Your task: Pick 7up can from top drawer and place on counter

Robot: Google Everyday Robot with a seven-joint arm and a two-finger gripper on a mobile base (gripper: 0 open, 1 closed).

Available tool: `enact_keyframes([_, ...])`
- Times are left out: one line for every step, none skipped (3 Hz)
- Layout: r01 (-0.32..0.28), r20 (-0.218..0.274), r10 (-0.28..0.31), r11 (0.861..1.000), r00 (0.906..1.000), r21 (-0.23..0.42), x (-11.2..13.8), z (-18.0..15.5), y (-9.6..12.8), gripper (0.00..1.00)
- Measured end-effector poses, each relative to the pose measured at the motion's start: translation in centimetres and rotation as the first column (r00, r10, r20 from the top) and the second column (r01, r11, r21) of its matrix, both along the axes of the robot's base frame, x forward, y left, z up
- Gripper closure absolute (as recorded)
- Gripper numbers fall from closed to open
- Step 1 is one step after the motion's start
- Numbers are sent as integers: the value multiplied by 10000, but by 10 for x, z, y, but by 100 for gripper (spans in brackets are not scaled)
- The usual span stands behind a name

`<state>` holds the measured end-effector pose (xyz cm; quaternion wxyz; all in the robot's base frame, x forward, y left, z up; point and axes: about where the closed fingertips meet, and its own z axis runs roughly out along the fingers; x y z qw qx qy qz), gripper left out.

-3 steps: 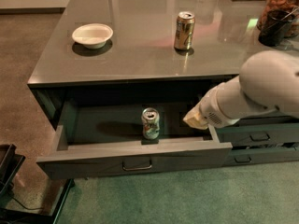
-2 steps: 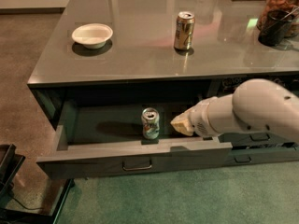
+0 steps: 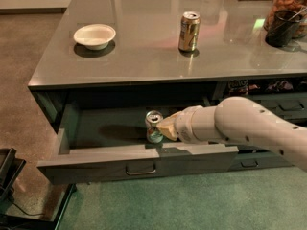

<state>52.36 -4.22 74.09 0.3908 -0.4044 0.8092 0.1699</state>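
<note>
Status: top drawer (image 3: 96, 166) open, 7up can (image 3: 153, 128) upright inside, claw (image 3: 166, 127) against it, grip state can't tell; lift & bench (image 3: 144, 56) placement outstanding.

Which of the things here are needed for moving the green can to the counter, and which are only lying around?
Needed: green can in the open drawer; counter; gripper, right beside the can inside the drawer.
Lying around: white bowl, gold can, dark cup, all on the counter.
</note>
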Motion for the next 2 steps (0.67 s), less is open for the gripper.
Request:
enact_keyframes([-221,562,232,9996,9982,-200,13,-5,18,35])
enact_keyframes([-353,1056,416,9976,9935,-604,26,-8,30,23])
